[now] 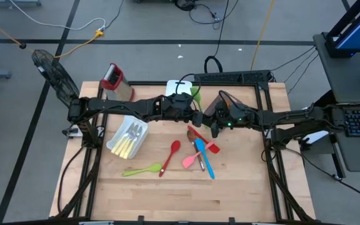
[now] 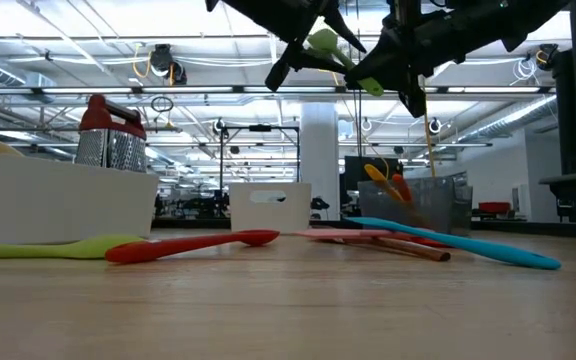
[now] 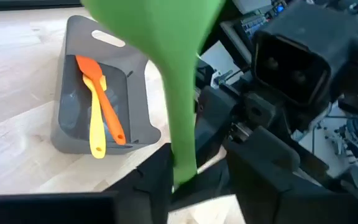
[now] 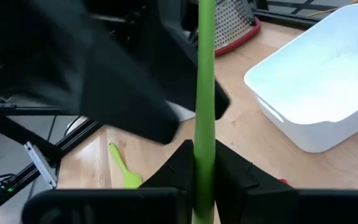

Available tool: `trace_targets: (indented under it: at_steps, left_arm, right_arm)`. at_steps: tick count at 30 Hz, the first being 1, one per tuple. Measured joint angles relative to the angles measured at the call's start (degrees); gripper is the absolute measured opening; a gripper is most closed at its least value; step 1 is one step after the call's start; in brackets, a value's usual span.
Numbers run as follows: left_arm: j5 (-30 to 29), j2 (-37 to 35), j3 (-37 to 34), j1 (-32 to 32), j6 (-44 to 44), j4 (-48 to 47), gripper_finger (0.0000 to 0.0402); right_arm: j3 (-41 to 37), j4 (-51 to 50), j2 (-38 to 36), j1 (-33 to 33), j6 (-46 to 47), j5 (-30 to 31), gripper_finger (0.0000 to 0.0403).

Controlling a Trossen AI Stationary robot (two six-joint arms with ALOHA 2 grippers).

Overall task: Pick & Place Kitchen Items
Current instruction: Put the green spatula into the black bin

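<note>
The right gripper is pinching 1 green utensil (image 1: 196,97) up in the air, above the back-middle of the table. Left gripper (image 3: 182,177) fingers are letting go of it; right gripper (image 4: 204,165) fingers are squeezing the same long green stick from the other side. It's smooth & bendy-looking, w/ a wide flat head.

Below, on the wooden table (image 1: 167,194), 6 loose utensils are lying flat:
- 1 light-green spatula (image 1: 141,170), near the front left
- 1 red spoon (image 1: 170,156) just beside it, round bowl end
- 1 pink spatula (image 1: 191,159)
- 1 long blue spoon (image 1: 203,158), crossing the pink one
- 1 red spatula (image 1: 212,147)
- 1 brown one (image 1: 196,134), next to the blue spoon

3 bins are sitting here, all box-shaped w/ round corners:
- 1 white bin (image 1: 127,138) at left, holding pale-yellow-handled cutlery w/ shiny metal ends; can't count them for sure
- 1 white bin (image 1: 174,87) at the back, mostly hidden under the arms
- 1 grey bin (image 3: 73,93), holding 2 things: 1 orange spatula (image 3: 101,93) lying over 1 yellow one (image 3: 97,124)

1 steel grater (image 1: 116,84) w/ a red top is standing at the back left, bumpy w/ holes.
</note>
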Motion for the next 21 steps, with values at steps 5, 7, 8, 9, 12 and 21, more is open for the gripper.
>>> trace_targets:
  at_steps: [5,7,8,9,12,21]
  left_arm:
    - [1.0,0.0,0.0,-0.1,3.6,-1.6,0.0197]
    - [2.5,-0.1,0.0,-0.2,5.1,-3.2,0.0209]
    - [3.4,-0.1,0.0,-0.2,5.7,-4.1,0.0214]
    - [4.1,-0.1,0.0,-0.2,6.0,-5.1,0.0218]
    - [4.1,-0.1,0.0,-0.1,6.1,-8.8,0.0226]
    - [2.5,-3.7,0.1,2.7,14.8,-22.9,0.0228]
  right_arm:
    - [0.0,-0.4,0.0,-0.1,1.6,3.9,0.0025]
    - [0.0,-0.4,0.0,-0.2,1.8,5.2,0.0025]
    - [0.0,-0.4,0.0,-0.2,2.2,5.7,0.0025]
    - [0.0,-0.4,0.0,-0.4,2.5,5.9,0.0025]
    - [-0.1,-0.4,0.0,-1.2,2.9,6.1,0.0025]
    - [-0.1,-1.9,0.0,-5.4,12.3,9.1,0.0025]
